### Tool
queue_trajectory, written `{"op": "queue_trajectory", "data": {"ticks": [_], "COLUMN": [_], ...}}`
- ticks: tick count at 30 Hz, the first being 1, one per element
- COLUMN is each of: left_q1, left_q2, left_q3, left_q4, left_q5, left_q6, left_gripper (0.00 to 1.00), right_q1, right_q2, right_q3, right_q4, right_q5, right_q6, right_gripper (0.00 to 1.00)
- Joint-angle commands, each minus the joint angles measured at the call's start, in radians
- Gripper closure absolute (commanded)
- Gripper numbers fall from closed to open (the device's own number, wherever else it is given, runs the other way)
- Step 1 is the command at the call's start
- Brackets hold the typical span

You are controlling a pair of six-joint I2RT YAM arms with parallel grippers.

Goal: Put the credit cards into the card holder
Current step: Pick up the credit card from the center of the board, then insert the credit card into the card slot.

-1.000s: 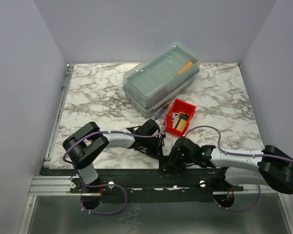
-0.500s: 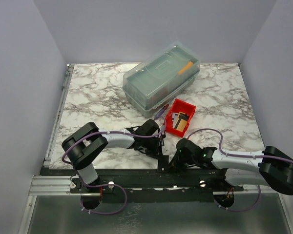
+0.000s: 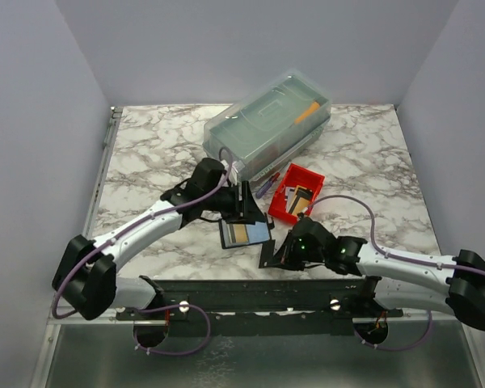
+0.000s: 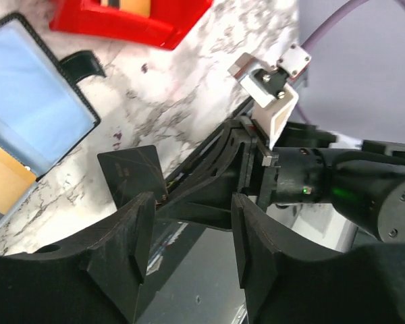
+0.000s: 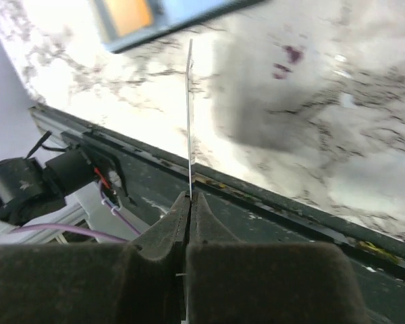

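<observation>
The card holder [image 3: 244,233] lies open on the marble, with a blue card and a tan card showing inside it. It also shows in the left wrist view as the card holder [image 4: 28,120], and along the top edge of the right wrist view as the card holder [image 5: 163,17]. My right gripper [image 3: 280,252] is shut on a dark credit card [image 3: 267,254] and holds it on edge beside the holder, near the table's front edge. That card [image 5: 190,111] appears edge-on between the shut right gripper [image 5: 190,200]. My left gripper [image 4: 189,251] hovers open and empty behind the holder.
A red bin [image 3: 300,194] with more cards stands right of the holder. A large clear lidded box [image 3: 267,129] sits at the back. A pen [image 3: 264,187] lies between box and bin. The black front rail [image 3: 226,291] runs just under the right gripper.
My left gripper opened and the arm swung away from the front edge toward the box, leaving the card holder open on the table. My right gripper closed on the dark card.
</observation>
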Motion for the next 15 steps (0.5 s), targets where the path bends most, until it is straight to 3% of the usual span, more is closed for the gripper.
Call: {"op": "queue_trajectory", "data": {"ticks": [1, 8, 15], "left_q1": [0.082, 0.194, 0.200], "left_q2": [-0.104, -0.146, -0.216], "left_q3": [0.040, 0.106, 0.166], "left_q4": [-0.103, -0.109, -0.086], "left_q5": [0.144, 0.309, 0.343], "left_q6": [0.025, 0.131, 0.155], "left_gripper": [0.45, 0.41, 0.38], "right_q1": [-0.001, -0.001, 0.000], "right_q2": [-0.063, -0.144, -0.153], "right_q3": [0.111, 0.285, 0.365], "right_q4": [-0.075, -0.085, 0.048], "right_q5": [0.058, 0.159, 0.167], "right_q6": [-0.145, -0.370, -0.506], "right_gripper": [1.00, 1.00, 1.00]}}
